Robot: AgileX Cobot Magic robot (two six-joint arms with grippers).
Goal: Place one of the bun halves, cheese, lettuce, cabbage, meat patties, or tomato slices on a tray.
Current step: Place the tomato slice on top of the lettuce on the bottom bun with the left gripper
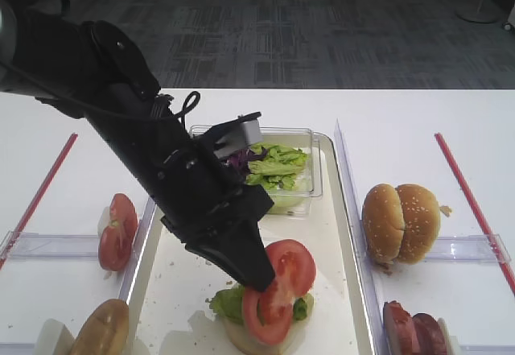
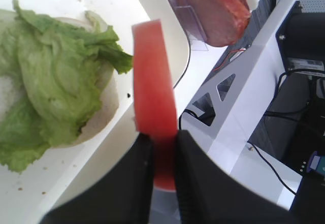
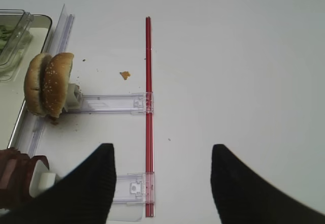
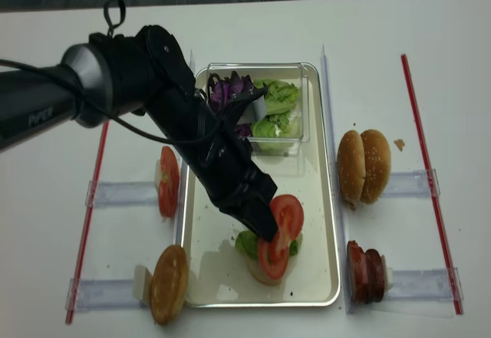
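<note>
Left gripper (image 2: 163, 148): jaws closed on a tomato slice (image 1: 280, 289), held on edge and tilted, its lower rim just above the lettuce (image 2: 53, 76) on a bun half (image 4: 267, 270) near the tray's (image 4: 318, 200) front end. The slice's flat face must tip over to lie on the leaf; bare tray floor lies all round. Right gripper (image 3: 162, 183): over the bench, well apart, holding nothing, jaws fairly wide open.

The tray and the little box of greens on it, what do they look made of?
The tray looks like metal: a silvery raised rim around a cream-white, crumb-speckled floor, possibly coated or lined. The box seems to be clear, glossy plastic, since the lettuce and purple cabbage show through its walls.
</note>
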